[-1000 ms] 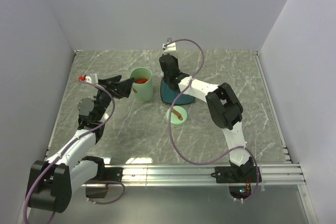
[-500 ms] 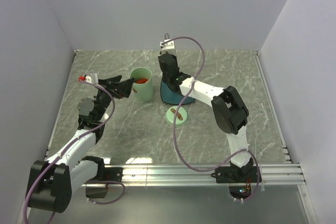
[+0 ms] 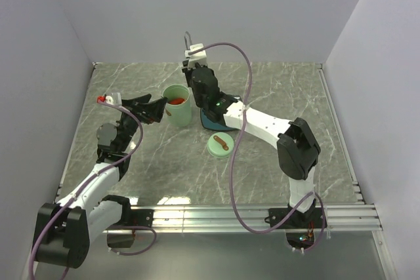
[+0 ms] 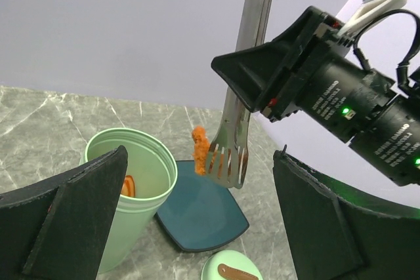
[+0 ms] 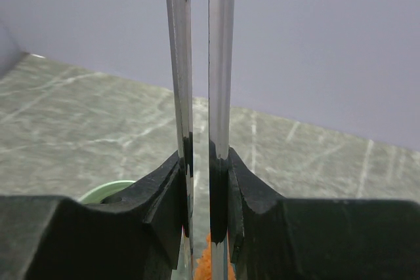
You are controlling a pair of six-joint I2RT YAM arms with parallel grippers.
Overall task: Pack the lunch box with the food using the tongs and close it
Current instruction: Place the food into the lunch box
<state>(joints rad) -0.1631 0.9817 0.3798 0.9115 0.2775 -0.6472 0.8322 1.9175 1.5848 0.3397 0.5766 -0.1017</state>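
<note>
The fried chunk (image 4: 199, 149) hangs pinched at the tips of the tongs (image 4: 237, 116), in the air above the teal plate (image 4: 200, 209) and just to the side of the lunch box (image 4: 131, 191). The box stands upright on the desk (image 3: 131, 162) with at least one orange piece already inside. Your right gripper (image 5: 200, 181) has its jaws clamped on the two tong arms, squeezing them nearly together. Hold that squeeze steady. Carry the chunk sideways until it sits over the middle of the box's open mouth, then lower the tips just inside the rim before you ease the pressure, so the piece drops in rather than bouncing off the edge. Your left gripper (image 4: 197, 227) has its jaws spread wide, flanking the box without touching it, as far as its wrist view shows; closing them lightly would steady the cup. The lid (image 3: 220, 144) lies nearby on the desk, handle up, ready for closing.
</note>
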